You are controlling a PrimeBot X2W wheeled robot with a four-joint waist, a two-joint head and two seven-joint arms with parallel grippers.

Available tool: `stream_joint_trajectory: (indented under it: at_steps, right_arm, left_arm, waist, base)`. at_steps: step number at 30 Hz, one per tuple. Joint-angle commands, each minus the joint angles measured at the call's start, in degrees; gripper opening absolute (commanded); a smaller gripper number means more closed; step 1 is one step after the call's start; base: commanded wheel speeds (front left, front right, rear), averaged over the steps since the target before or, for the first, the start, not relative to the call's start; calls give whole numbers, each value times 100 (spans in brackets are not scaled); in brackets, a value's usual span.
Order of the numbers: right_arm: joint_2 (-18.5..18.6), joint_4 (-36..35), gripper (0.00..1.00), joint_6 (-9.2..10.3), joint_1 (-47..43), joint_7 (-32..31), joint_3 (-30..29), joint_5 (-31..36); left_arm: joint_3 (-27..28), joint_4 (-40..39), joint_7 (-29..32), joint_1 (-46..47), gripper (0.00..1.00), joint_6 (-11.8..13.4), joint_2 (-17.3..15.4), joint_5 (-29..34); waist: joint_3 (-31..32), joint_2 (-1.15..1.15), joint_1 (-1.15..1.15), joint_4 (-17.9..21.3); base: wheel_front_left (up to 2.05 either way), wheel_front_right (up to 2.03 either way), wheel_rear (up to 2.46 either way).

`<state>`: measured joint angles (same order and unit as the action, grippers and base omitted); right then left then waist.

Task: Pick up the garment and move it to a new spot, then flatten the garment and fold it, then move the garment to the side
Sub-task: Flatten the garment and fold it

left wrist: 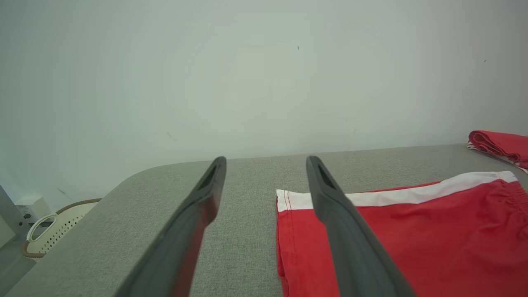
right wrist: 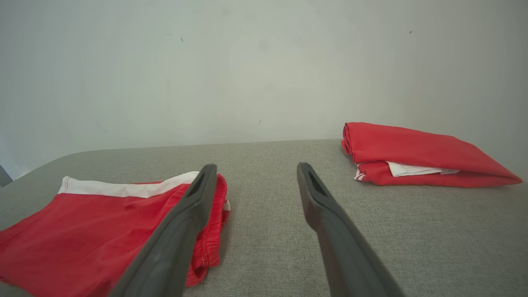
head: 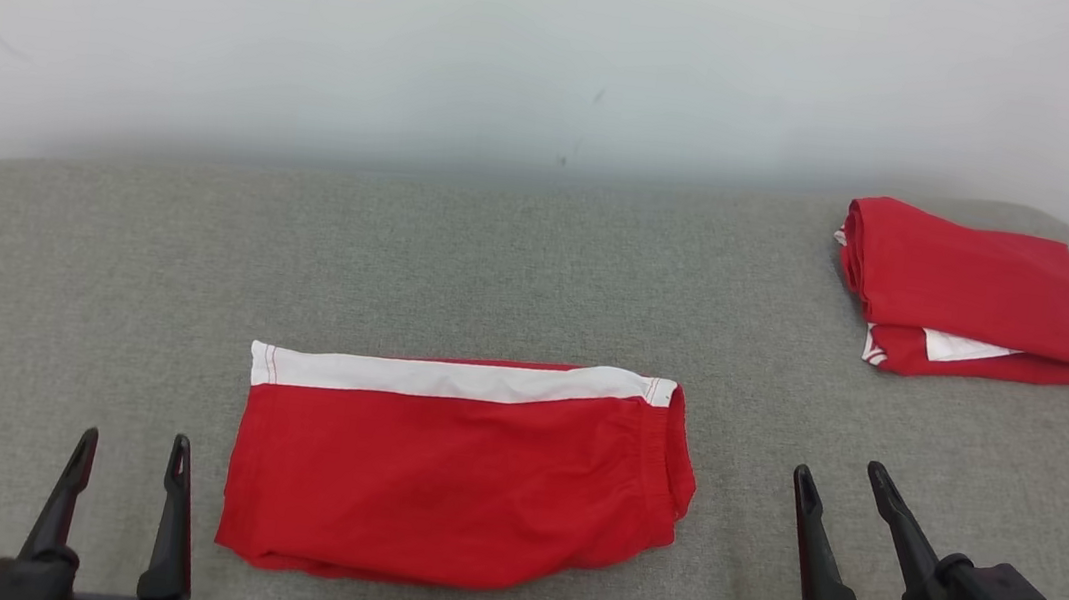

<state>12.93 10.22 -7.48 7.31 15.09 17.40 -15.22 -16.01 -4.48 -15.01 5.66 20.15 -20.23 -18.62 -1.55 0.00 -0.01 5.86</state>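
Observation:
The garment (head: 454,472) is a pair of red shorts with a white stripe, lying folded flat at the middle of the grey surface; it also appears in the left wrist view (left wrist: 412,231) and the right wrist view (right wrist: 103,231). My left gripper (head: 132,454) stands open just left of the garment's lower left corner, with nothing between its fingers (left wrist: 266,163). My right gripper (head: 841,481) is open to the right of the garment's waistband, apart from it and empty (right wrist: 253,169).
A second folded red garment (head: 973,295) rests at the back right corner of the grey padded table (head: 93,290), also visible in the right wrist view (right wrist: 412,154). A pale wall stands behind. A white perforated basket (left wrist: 53,229) sits below the table's left side.

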Motion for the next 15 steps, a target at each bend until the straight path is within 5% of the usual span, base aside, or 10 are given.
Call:
stream_joint_trajectory:
  at_steps: [1,8,15]
  right_arm:
    - [-23,11,100,-2,-107,6,-27,57]
    - [-118,103,100,-2,-133,6,-130,213]
    - [-227,167,100,-2,-223,6,-272,257]
  left_arm:
    - [42,-63,-21,-168,100,24,12,114]
    - [328,-96,-22,-515,100,88,138,406]
    - [617,-44,-22,-736,100,-244,219,305]
  waist:
    - [54,0,1,-38]
    - [124,0,1,-30]
    - [189,0,1,-30]
  base:
    - [0,0,0]
    - [0,0,0]
    - [0,0,0]
